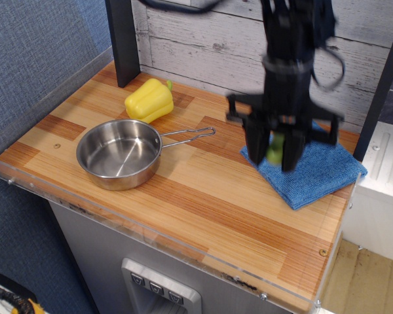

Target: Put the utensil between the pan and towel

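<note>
The utensil [275, 150] shows only as a lime-green handle between the black fingers of my gripper [273, 156], which is shut on it and holds it in the air above the towel's left part. Its grey head is hidden by the gripper, and the arm is motion-blurred. The towel [314, 174], a blue folded cloth, lies at the table's right side. The pan [118, 154], round and shiny steel, sits at the left with its wire handle [190, 134] pointing right toward the gripper. Bare wood lies between the pan's handle and the towel.
A yellow bell pepper [149, 100] lies behind the pan near a dark post [123, 39]. A clear plastic rim [150, 229] runs along the table's front edge. A white board wall stands at the back.
</note>
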Motion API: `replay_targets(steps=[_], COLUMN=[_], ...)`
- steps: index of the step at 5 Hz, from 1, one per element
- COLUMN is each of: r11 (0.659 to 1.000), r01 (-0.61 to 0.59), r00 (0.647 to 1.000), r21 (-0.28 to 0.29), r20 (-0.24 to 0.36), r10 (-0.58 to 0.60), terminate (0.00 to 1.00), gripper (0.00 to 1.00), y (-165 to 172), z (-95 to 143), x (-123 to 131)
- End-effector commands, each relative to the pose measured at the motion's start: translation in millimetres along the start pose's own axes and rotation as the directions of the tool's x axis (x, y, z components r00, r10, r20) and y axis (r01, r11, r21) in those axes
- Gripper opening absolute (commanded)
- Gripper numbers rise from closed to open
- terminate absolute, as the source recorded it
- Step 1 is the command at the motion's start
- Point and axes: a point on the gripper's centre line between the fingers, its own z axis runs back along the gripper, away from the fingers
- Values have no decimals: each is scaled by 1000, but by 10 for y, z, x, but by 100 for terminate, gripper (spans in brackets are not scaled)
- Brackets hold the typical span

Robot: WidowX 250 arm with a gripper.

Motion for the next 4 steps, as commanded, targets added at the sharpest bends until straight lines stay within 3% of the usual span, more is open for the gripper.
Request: replay_targets(steps=[1,2,3,4], r11=[999,995,996,998], r01=[-26,-84,-77,-39], r00=[999,996,996,993], r21=[-43,-45,-44,-42], r20=[34,-5,-55,-110], r10=[27,84,75,34], terminate=[0,0,0,0], gripper=[0,0,0,0], y=[370,769,959,1044], z=[420,377,255,-27], x=[-284,-529,-727,-866])
